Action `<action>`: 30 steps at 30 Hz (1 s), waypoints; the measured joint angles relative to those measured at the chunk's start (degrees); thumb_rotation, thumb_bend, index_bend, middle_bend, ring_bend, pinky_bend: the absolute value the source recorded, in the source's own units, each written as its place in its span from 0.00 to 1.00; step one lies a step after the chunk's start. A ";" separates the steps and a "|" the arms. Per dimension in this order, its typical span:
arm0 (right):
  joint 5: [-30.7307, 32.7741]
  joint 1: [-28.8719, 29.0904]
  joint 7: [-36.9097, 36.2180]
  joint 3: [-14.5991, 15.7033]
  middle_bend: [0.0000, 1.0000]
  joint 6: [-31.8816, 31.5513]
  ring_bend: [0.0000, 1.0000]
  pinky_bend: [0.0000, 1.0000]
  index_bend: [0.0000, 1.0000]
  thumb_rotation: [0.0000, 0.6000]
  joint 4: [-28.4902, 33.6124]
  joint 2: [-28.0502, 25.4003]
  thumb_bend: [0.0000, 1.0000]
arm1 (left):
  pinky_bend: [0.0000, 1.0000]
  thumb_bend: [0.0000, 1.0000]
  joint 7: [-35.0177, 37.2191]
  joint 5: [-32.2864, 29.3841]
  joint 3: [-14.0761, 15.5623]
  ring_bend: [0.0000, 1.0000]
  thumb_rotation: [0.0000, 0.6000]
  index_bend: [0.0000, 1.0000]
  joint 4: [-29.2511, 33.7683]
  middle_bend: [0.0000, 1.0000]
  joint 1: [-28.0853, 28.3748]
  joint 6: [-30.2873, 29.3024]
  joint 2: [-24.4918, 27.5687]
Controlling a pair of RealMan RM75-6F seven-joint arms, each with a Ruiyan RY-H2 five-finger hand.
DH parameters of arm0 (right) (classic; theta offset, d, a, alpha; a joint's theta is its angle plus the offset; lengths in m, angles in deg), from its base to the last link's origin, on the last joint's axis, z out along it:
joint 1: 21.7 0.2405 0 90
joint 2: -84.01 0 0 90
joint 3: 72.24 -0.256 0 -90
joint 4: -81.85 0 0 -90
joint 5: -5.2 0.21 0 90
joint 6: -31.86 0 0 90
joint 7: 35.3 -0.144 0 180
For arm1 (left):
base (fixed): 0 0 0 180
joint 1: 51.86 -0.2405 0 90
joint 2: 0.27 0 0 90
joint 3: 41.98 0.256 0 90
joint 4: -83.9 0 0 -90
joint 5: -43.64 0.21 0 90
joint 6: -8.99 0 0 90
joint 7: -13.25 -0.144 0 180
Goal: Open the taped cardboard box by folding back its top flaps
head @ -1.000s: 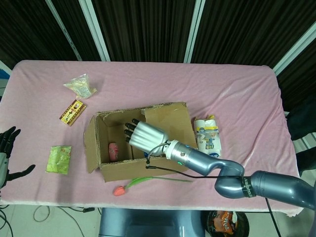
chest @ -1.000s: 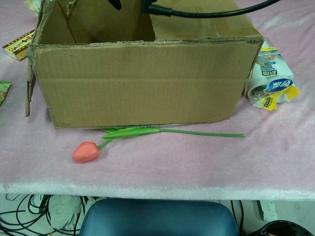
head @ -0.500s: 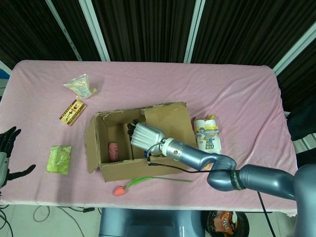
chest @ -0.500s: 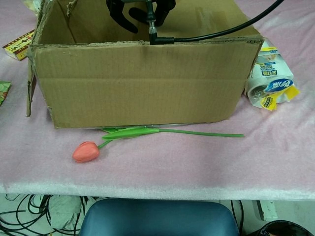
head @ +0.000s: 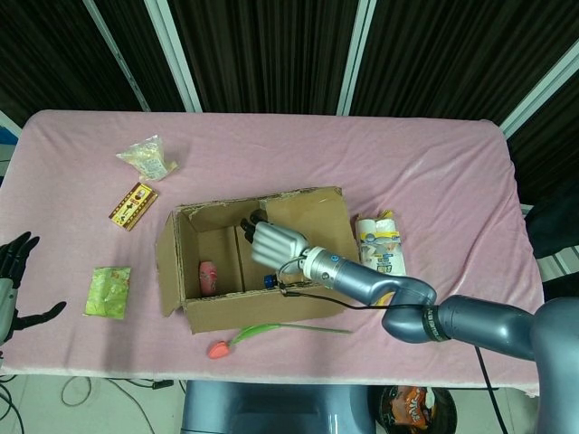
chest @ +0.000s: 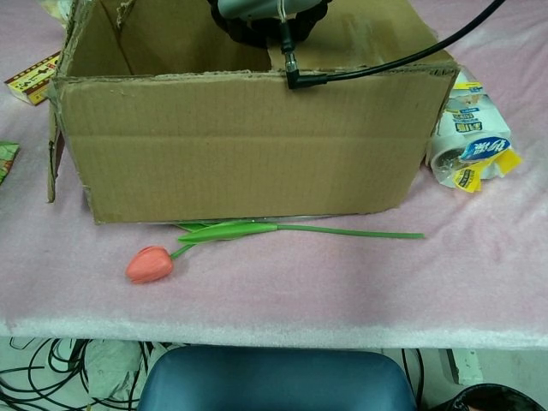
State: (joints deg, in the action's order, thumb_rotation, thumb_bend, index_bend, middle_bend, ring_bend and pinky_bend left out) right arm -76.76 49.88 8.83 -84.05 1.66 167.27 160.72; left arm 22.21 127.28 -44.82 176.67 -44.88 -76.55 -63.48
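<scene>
The cardboard box (head: 262,312) stands mid-table, its front wall (chest: 248,141) filling the chest view. Its left flap (head: 165,262) hangs outward. The right flap (head: 312,221) lies over the right half of the opening. My right hand (head: 274,242) reaches into the opening from the near side, fingers curled and lying against the inner edge of that flap; I see no grip on it. From the chest view the right hand (chest: 265,19) shows just above the front rim, its cable draped over it. My left hand (head: 14,280) hovers at the table's far left, fingers spread and holding nothing.
A pink item (head: 209,276) lies inside the box. A tulip (chest: 154,264) lies before the front wall. A tissue pack (head: 380,246) sits right of the box. To the left lie a green packet (head: 109,291), a patterned small box (head: 134,205) and a snack bag (head: 147,158).
My right hand has shifted right, from the middle of the opening to the right flap's inner edge, with its fingers drawn closer together. The box and left hand stayed put.
</scene>
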 measured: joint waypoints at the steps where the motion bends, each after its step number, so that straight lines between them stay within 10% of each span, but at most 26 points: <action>1: 0.36 -0.05 1.06 0.17 0.27 -0.25 0.13 0.25 0.61 1.00 0.08 -0.29 0.87 | 0.04 0.11 -0.20 0.12 0.01 0.00 1.00 0.00 -0.03 0.00 -0.01 -0.02 0.00; 19: 7.75 -0.46 15.60 1.50 0.26 -5.59 0.12 0.25 0.61 1.00 10.43 -8.12 0.85 | 0.04 0.11 -0.17 1.60 -0.15 0.00 1.00 0.00 -0.17 0.00 -0.43 -0.84 -0.18; 30: 11.58 -0.21 21.14 2.36 0.21 -8.07 0.09 0.24 0.53 1.00 16.48 -14.84 0.61 | 0.04 0.11 -0.10 2.01 -0.25 0.00 1.00 0.00 -0.31 0.00 -0.60 -0.99 -0.15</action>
State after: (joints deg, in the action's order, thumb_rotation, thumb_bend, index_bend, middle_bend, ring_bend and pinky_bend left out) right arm -65.18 49.67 29.97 -81.69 -6.40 183.75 145.88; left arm 22.11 129.29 -45.07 176.36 -45.48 -77.54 -63.63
